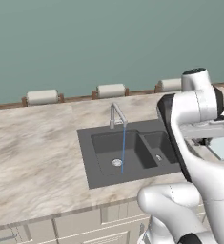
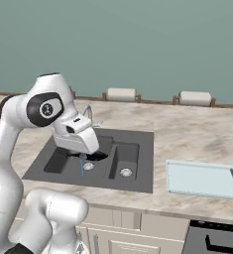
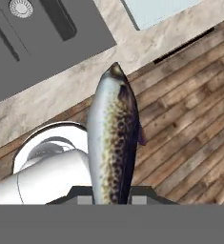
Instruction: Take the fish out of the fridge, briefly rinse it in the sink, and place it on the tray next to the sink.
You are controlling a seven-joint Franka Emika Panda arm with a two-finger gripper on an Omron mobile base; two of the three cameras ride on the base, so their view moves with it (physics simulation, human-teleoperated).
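A teal wall is running behind a marbled table (image 1: pixel 37 147) with cream cabinets under it, and a wooden plank floor is showing below in the hand view. The claw (image 3: pixel 112 198) is gripping the fish (image 3: pixel 114 143) by its tail end, jaws closed narrow on the body, though the finger tips themselves are lying mostly behind the fish, so the contact is a judgement from how the fish is standing out from them. The fish's long axis is running straight along the claw's line, pointed head outward.

In the hand view the head is pointing toward the table edge, with the dark sink (image 3: pixel 46 33) lying beyond it to the upper left and a corner of the pale tray (image 3: pixel 156 10) to the upper right. The fish is hanging over the floor, just short of the table, not yet over a basin.

In the left base view water is running from the silver faucet (image 1: pixel 116 114) into the left basin of the sink (image 1: pixel 87 143). In the right base view the tray (image 2: pixel 202 179) is lying right of the sink (image 2: pixel 138 186), near it.

No writing or brand is readable anywhere.
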